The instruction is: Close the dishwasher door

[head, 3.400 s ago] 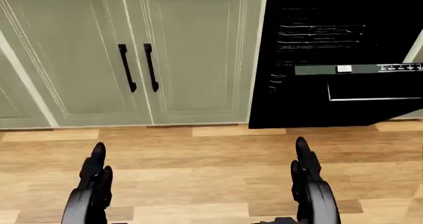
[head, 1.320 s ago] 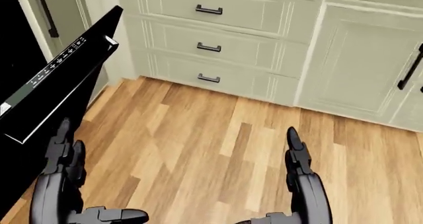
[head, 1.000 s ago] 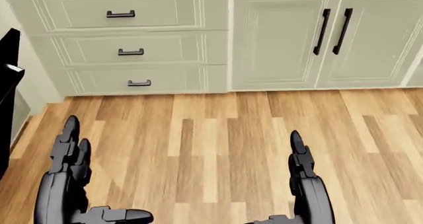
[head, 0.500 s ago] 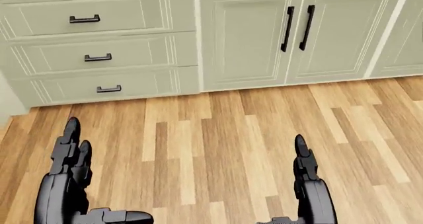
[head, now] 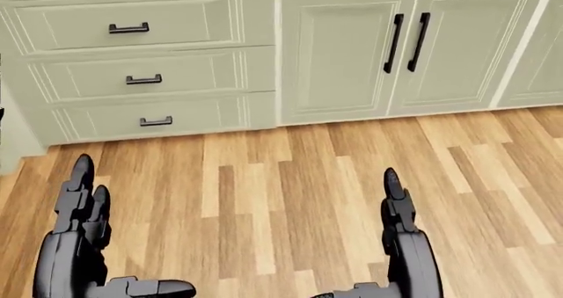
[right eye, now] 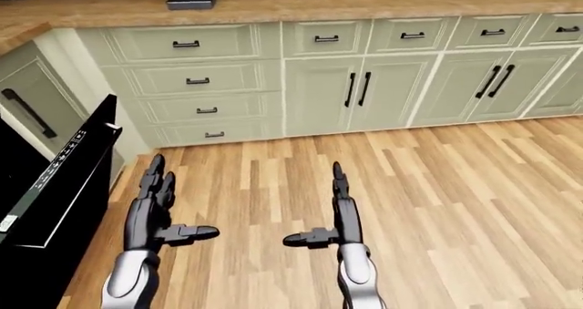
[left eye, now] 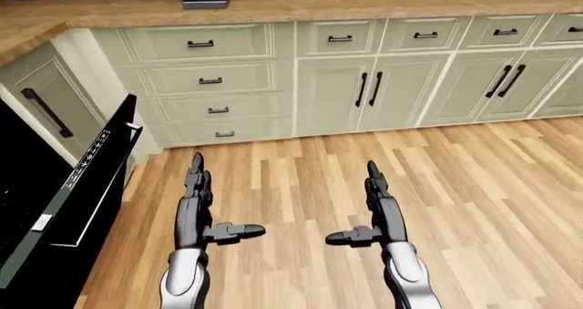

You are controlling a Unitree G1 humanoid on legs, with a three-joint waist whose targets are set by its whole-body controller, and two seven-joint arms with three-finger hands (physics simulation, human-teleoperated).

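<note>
Camera shifted; dishwasher door (left eye: 77, 186) cut off.

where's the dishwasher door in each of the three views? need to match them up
Left-eye view: dishwasher door half open at the left edge, leaning out over the floor, beside the left hand.
Right-eye view: same door, left edge, slightly further left.
Head view: not clearly in it; only a dark sliver at the far left edge.
Shared landmark: the four-drawer stack under the counter.

No legible text; only unreadable marks on the dishwasher door (left eye: 87, 179).
</note>
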